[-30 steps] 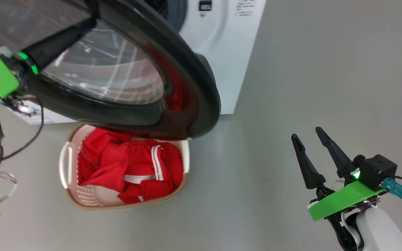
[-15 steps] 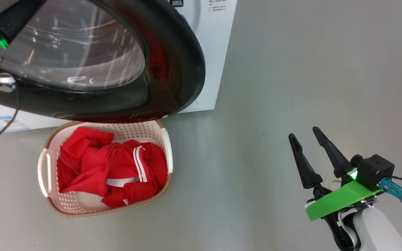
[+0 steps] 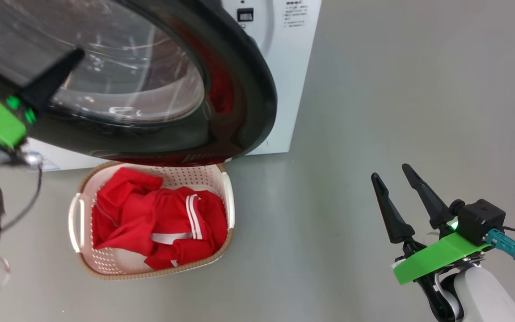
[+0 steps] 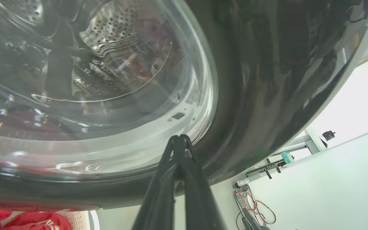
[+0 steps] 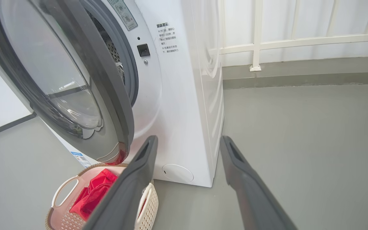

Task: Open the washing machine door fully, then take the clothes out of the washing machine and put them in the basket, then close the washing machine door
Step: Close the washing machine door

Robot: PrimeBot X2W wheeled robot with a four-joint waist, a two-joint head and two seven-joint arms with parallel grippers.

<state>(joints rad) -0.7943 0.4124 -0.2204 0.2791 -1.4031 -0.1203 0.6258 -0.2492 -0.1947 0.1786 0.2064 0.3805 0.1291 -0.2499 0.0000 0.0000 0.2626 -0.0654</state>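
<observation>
Head view: the washing machine door [image 3: 244,89] stands swung out from the white washing machine [image 3: 293,67], its black rim overhanging the far edge of the basket [image 3: 105,273] on the grey floor [image 3: 373,112]. The red clothes [image 3: 159,223] lie in the basket. The left gripper [image 3: 76,53], jaws closed on nothing, points at the door's glass. The right gripper [image 3: 391,172] hovers well apart to the right, jaws spread and empty.

Left wrist view: the closed fingers [image 4: 161,191] meet at one tip at the lower edge of the glass bowl [image 4: 91,95]; whether they touch it is unclear.

Right wrist view: left of the parted fingers [image 5: 129,185], the door hangs partly open above the basket.
</observation>
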